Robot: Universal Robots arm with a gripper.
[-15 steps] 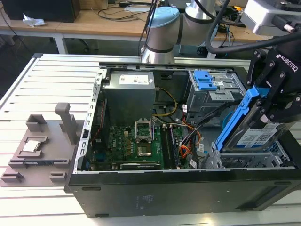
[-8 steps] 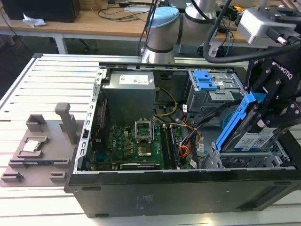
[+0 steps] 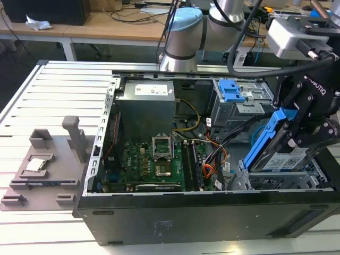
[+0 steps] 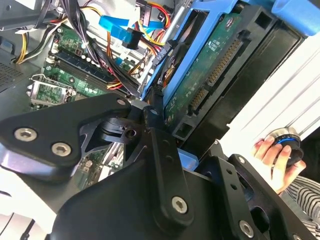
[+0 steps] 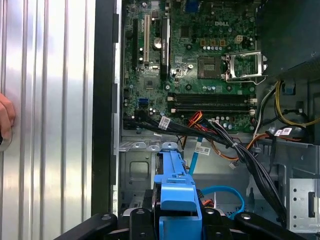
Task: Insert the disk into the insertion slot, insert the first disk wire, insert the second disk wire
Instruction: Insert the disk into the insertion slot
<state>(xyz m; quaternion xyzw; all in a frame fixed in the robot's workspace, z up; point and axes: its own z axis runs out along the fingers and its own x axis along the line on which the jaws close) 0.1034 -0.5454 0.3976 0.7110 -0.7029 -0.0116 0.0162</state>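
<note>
Above the insertion slot (image 3: 279, 181), the gripper (image 3: 291, 139) is part open around the disk (image 3: 280, 158), which is tilted, its lower edge near the slot's rim; cables (image 3: 219, 153) lie just beside.

Disk half masked, edges clipping the rest
The pincer (image 3: 295, 139) is part open around the disk (image 3: 273, 130), its black links covering part of the label in the exterior view, where the picture's edge cuts the pincer's body. Under the pincer, the insertion slot (image 3: 265, 180) sits partly behind the case wall (image 3: 212, 212). Beside the pincer, a hand (image 4: 272, 157) is cut by the second wrist view's edge.
</note>
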